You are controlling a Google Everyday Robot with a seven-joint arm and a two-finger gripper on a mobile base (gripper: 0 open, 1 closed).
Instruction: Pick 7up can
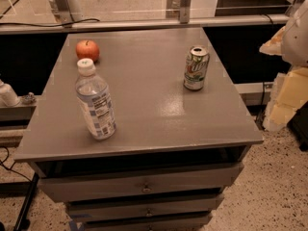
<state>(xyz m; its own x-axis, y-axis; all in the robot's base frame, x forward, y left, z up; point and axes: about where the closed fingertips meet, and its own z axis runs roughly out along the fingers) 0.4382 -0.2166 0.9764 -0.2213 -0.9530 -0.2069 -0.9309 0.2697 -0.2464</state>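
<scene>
The 7up can [196, 68] stands upright on the right rear part of the grey cabinet top [154, 114]. It is green and white with a red mark and a silver top with an open tab hole. My gripper [285, 97] shows as a white and cream shape at the right edge of the camera view. It is off the cabinet, to the right of the can and well apart from it. Nothing is seen in it.
A clear water bottle [95, 101] with a white cap stands front left. A red apple [87, 50] lies at the back left. Drawers [144, 186] sit below the top. A metal rail [144, 23] runs behind. Speckled floor [274, 186] lies to the right.
</scene>
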